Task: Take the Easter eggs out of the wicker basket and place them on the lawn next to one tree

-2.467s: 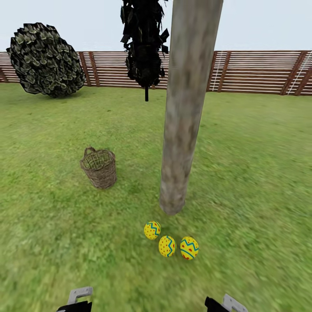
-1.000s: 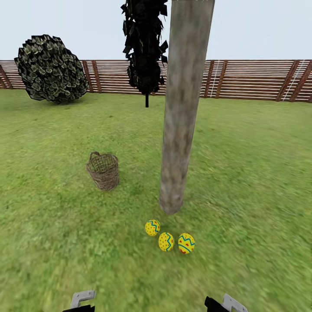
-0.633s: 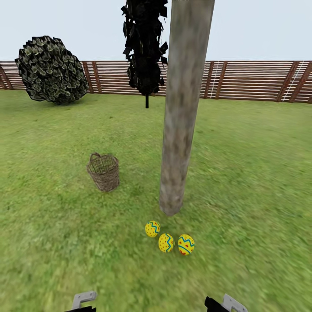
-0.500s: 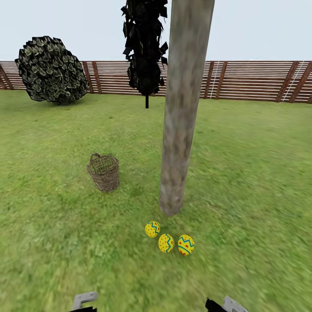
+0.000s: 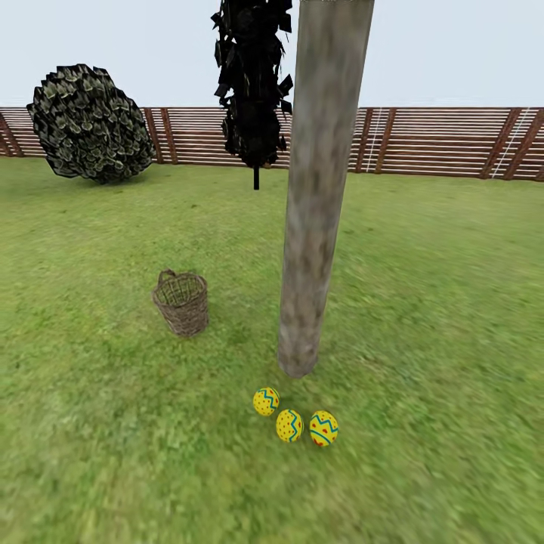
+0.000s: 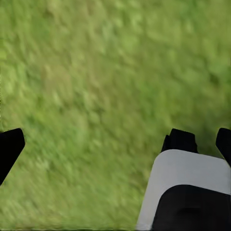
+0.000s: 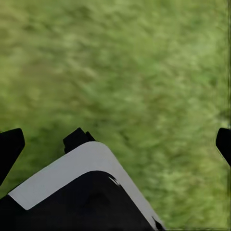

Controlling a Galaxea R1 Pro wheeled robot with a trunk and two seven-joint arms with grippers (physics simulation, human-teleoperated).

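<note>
Three yellow Easter eggs (image 5: 265, 401) (image 5: 289, 425) (image 5: 323, 428) with red dots and zigzag bands lie close together on the lawn (image 5: 438, 317), just in front of the foot of the tree (image 5: 316, 196) with its thick grey-brown trunk. The wicker basket (image 5: 182, 302) stands upright on the grass to the left of the trunk, and I see no egg in it. Over bare grass, my left gripper (image 6: 115, 149) is open, its dark fingertips (image 6: 9, 150) wide apart. My right gripper (image 7: 115, 147) is open the same way, with grass between its fingertips (image 7: 9, 149).
A narrow black conifer (image 5: 253, 83) stands behind the trunk and a round dark bush (image 5: 91, 125) at the far left. A slatted wooden fence (image 5: 446, 140) closes the lawn at the back. A white-and-black robot part (image 6: 185, 192) (image 7: 82, 192) shows below each gripper.
The grey gripper parts at the bottom edge of the head view have dropped out of the picture. The view has shifted slightly. The eggs and the basket have not moved on the grass.
</note>
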